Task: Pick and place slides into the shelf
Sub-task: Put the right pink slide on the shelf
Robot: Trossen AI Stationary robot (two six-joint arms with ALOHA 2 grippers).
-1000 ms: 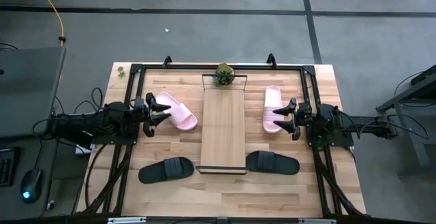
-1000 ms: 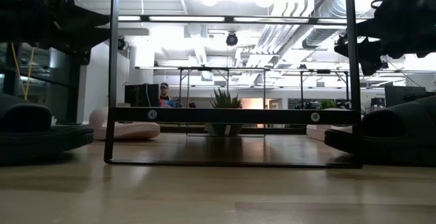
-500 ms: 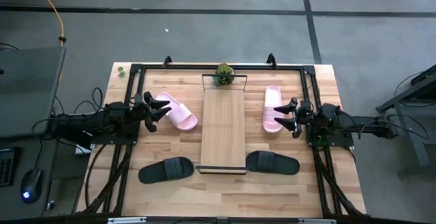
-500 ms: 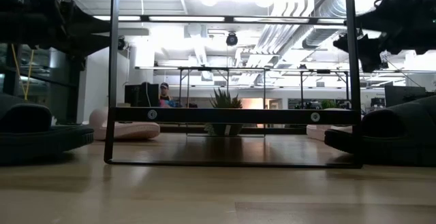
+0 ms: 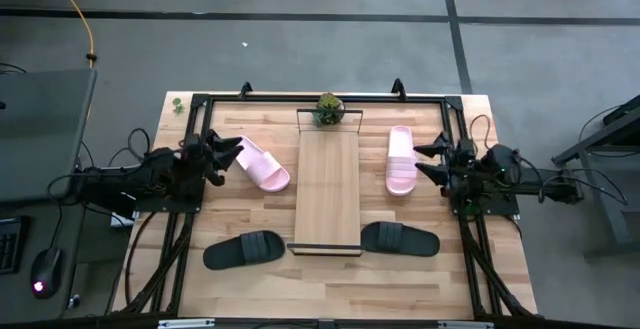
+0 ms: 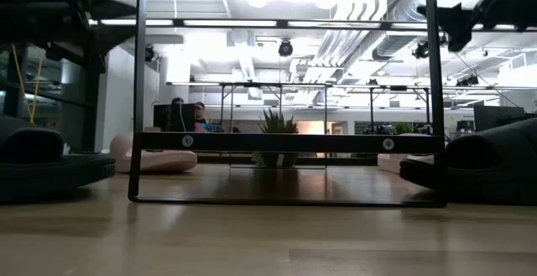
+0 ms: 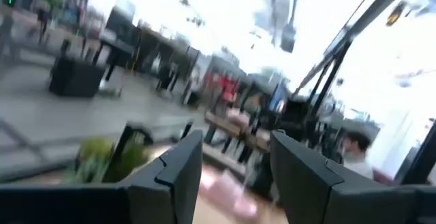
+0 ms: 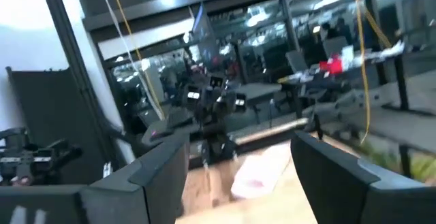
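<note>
Two pale pink slides (image 5: 262,165) (image 5: 401,159) lie flat on the table on either side of the shelf (image 5: 327,191). Two black slides (image 5: 244,250) (image 5: 400,239) lie flat beside the shelf's near end. My left gripper (image 5: 228,154) hangs open above the table's left side, just left of the left pink slide. My right gripper (image 5: 422,160) hangs open just right of the right pink slide. Both are raised, point about level toward the shelf and hold nothing. The wrist views show open fingers (image 7: 235,169) (image 8: 238,163).
A small potted plant (image 5: 327,109) stands at the shelf's far end. A black metal frame (image 5: 200,104) runs around the tabletop. In the low view the shelf's frame (image 6: 285,142) stands between the black slides (image 6: 42,163) (image 6: 482,167). People show in the room beyond.
My right gripper has risen, tipped upward and drawn back toward the table's right edge, away from the right pink slide. My left gripper has tipped up, rolled a little and drawn back slightly toward the left edge. Both stay open. The slides have not moved.
</note>
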